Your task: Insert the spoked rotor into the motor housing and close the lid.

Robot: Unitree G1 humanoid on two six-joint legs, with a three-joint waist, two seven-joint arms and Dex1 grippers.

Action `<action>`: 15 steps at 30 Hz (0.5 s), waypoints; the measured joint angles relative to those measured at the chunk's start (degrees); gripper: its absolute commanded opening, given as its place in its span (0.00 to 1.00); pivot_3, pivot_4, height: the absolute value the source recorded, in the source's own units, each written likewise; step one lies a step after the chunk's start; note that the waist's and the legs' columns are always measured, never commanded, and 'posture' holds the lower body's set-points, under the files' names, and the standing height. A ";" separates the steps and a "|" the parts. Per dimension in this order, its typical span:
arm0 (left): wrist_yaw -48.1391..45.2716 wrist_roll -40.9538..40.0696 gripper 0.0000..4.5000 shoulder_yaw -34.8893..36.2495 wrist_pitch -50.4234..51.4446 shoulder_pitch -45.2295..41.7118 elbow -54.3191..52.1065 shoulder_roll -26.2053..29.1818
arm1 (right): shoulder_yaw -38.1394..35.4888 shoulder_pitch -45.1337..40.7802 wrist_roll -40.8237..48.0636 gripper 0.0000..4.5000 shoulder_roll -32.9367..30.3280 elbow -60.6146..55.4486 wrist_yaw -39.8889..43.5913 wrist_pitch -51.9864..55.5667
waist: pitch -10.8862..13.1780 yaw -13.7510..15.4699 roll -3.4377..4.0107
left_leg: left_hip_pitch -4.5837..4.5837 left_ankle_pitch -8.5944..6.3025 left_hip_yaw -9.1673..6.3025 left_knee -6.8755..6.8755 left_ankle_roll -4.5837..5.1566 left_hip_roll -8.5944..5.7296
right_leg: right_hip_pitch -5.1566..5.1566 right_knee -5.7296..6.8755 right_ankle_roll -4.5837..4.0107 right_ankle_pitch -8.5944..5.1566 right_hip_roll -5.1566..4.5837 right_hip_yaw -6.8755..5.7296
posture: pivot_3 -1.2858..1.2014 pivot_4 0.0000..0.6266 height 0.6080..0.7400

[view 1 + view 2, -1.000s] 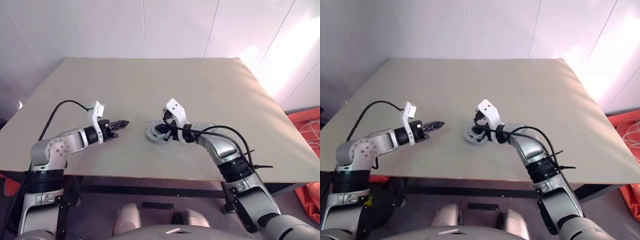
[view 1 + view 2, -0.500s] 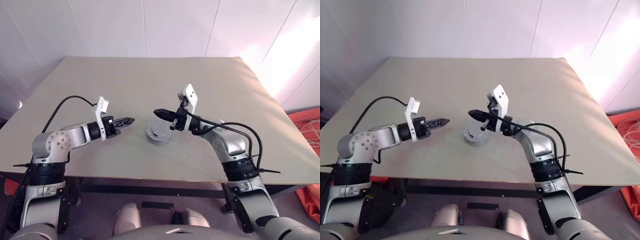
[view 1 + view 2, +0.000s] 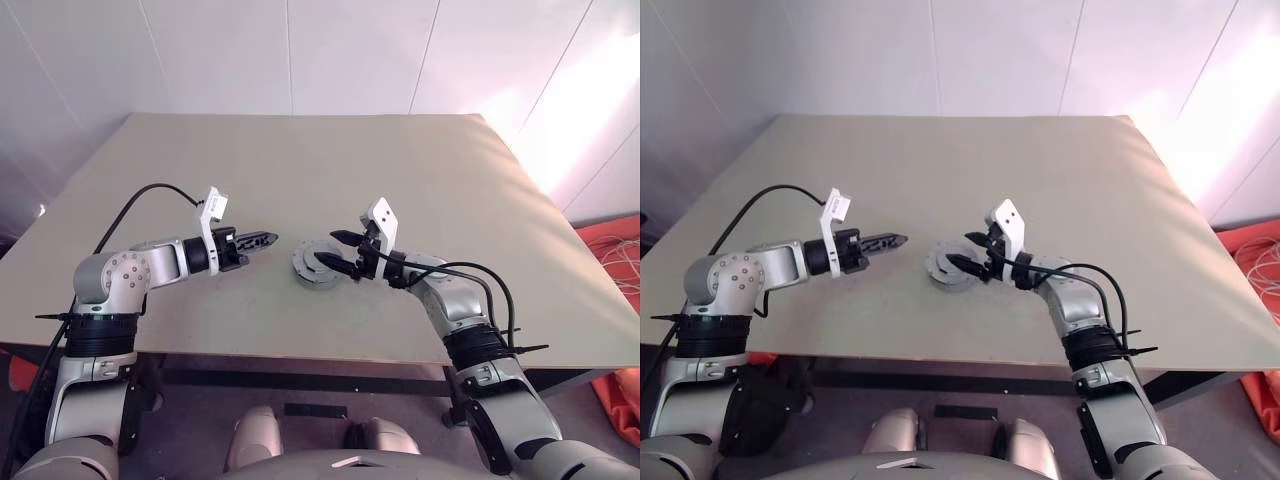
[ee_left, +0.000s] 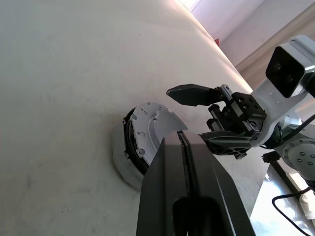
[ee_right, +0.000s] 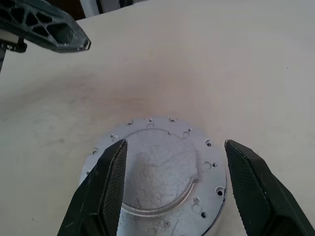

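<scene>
Motor housing (image 3: 317, 264) sits flat on the table (image 3: 300, 170), in the near-centre part of the top, a little back from the table's front edge. From the right wrist view its upper face reads as a pale grey metal plate with small holes around the rim and a raised, roughly round central patch with a curved step along one side. The left wrist view shows a dark band running around the side just under that plate, with a pale shell below it. Whether this top plate is the lid, I cannot tell. No windings or spoked rotor are visible on the housing from any view.

Right gripper (image 3: 335, 252) is at the housing, on the side toward the table's right edge, pointing across it. Fingers spread wide and empty: the left black fingertip (image 5: 110, 182) stands over the housing's top face in the right wrist view, the right one beside it, past the rim; contact with the rim cannot be told.

Left gripper (image 3: 268, 238) hangs just beside the housing on the opposite side, toward the table's left edge, tip aimed at the housing and apart from it. Fingers pressed together, nothing between them; the left wrist view shows the two black fingers (image 4: 184, 182) meeting along one seam.

Table otherwise plain beige.
</scene>
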 measured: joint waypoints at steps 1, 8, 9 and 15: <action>0.00 0.03 0.00 -0.01 0.01 0.00 0.01 0.00 | 0.29 0.00 -0.26 0.80 0.23 0.42 0.05 -0.39 | 0.00 0.00 0.00 | -0.03 0.00 0.00 0.00 0.00 0.00 | -0.03 0.00 0.00 0.00 0.00 0.00 | 0.52 0.00 1.00; 0.04 0.18 0.00 0.00 0.37 0.00 0.01 0.05 | 1.52 0.00 -2.24 0.80 1.36 0.65 -0.36 -2.55 | 0.00 0.00 0.00 | -0.14 0.00 0.00 0.00 0.00 0.00 | -0.12 0.00 -0.01 0.00 0.00 0.00 | 0.52 0.00 1.00; 0.08 0.20 0.00 0.01 0.38 0.01 0.01 0.09 | 1.51 -0.01 -2.43 0.83 1.38 0.66 -0.54 -2.96 | 0.00 0.03 0.00 | -0.13 0.00 0.00 0.00 0.01 0.00 | -0.11 0.00 0.00 0.00 0.00 0.00 | 0.52 0.00 1.00; 0.19 0.34 0.00 0.08 0.37 0.01 0.31 0.18 | 1.50 -0.01 -2.95 1.00 1.33 1.24 -0.82 -5.00 | 0.00 -0.01 0.00 | -0.12 -0.06 0.00 0.00 0.10 0.00 | -0.11 0.01 -0.01 0.00 0.00 0.00 | 0.52 0.00 1.00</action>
